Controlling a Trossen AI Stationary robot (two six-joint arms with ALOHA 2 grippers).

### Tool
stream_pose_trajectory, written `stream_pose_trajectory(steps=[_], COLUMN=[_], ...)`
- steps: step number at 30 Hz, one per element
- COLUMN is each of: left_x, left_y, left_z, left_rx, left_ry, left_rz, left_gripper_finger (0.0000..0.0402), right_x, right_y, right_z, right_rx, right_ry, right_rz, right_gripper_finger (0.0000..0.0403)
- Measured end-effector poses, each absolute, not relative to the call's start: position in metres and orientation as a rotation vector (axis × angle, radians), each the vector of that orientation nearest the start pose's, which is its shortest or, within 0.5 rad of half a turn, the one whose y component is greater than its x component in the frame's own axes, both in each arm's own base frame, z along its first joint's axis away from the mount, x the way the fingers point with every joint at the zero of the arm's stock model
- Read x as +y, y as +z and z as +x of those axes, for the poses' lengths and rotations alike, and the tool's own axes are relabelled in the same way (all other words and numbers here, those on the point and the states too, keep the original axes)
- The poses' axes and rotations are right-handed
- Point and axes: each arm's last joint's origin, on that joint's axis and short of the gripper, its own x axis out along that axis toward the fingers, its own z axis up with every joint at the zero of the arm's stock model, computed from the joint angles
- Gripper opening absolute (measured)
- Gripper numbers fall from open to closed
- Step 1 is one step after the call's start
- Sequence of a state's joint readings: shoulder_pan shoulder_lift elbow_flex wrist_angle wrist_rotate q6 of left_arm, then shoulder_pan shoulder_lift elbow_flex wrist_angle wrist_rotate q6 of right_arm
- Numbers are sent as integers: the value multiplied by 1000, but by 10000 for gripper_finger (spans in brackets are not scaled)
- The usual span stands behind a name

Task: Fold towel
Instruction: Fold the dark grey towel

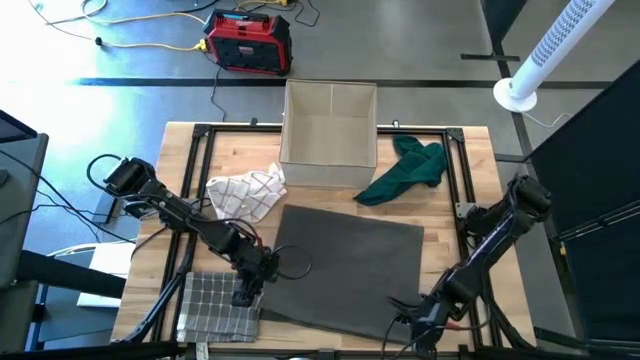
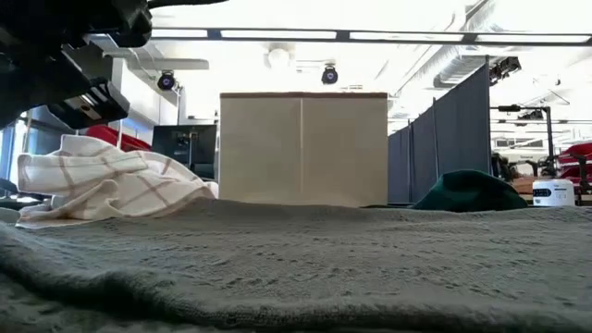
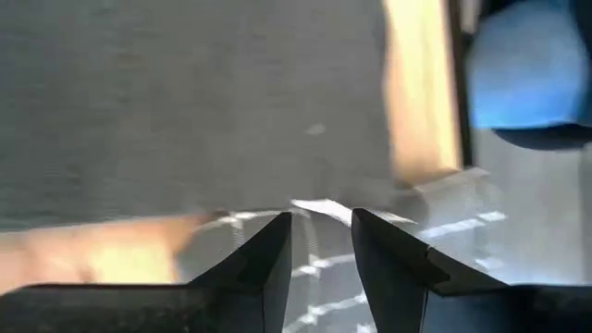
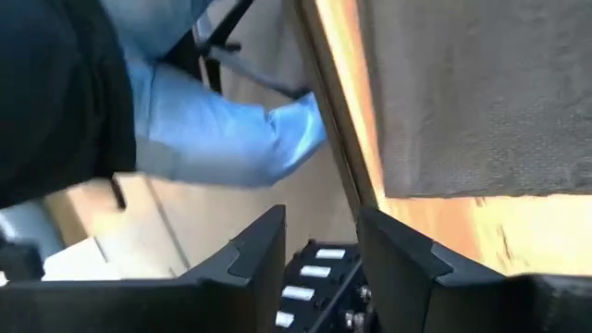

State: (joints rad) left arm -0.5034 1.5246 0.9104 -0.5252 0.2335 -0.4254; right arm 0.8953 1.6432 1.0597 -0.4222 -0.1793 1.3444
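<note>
Wooden table (image 1: 470, 180): four cloths, one box (image 1: 330, 135). Both hands, left hand (image 1: 245, 290) and right hand (image 1: 420, 325), parted, holding nothing.

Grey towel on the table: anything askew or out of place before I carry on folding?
The grey towel lies flat but skewed to the table edges. The white checked cloth and green cloth sit crumpled beside the box. Both grippers, left and right, hold nothing.
</note>
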Motion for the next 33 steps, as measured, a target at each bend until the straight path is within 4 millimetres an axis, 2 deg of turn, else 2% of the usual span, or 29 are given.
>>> stream_pose_trajectory(steps=[3,9,12,14,17,21,28,32,33], left_x=[-143,-141,-142,-144,-150,-156,-169,-170,-169], left_y=[187,178,167,153,132,119,122,124,129], left_z=[247,257,267,271,274,275,278,277,278], left_rx=[1190,1067,1047,1075,1125,1148,1060,1060,1047], left_ry=[-281,-105,-83,-64,-64,-34,-30,-33,-35], left_rz=[-101,95,103,92,101,67,-77,-75,-72], left_gripper_finger=[95,52,14,5,11,7,1,0,0], right_x=[261,251,240,232,223,214,200,199,199], right_y=[199,180,166,155,140,126,119,124,129], right_z=[196,184,180,175,168,157,141,140,140], right_rx=[1301,1033,961,950,948,957,979,1006,1017], right_ry=[79,-103,-196,-262,-328,-399,-558,-524,-512], right_rz=[689,472,434,463,516,559,544,528,527], right_gripper_finger=[108,33,8,9,2,1,0,0,0])
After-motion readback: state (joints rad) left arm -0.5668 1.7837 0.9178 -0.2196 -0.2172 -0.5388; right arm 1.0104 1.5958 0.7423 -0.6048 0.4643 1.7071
